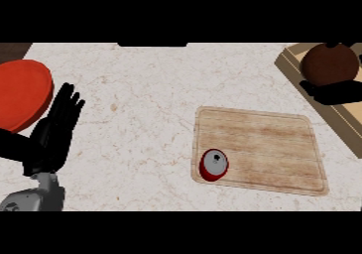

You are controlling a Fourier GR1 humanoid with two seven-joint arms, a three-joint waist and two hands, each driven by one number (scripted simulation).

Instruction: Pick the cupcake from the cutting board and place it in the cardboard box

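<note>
Over the tan cardboard box (343, 116) at the right edge, the right robot hand (337, 92) curls under a brown round-topped cupcake (329, 63). It should lower well inside the walls before uncurling. The left robot hand (55, 129) rests open.

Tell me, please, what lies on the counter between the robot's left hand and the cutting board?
Nothing: in the head view, only bare marble counter stretches between the left hand and the cutting board. The red plate sits on the hand's far side.
</note>
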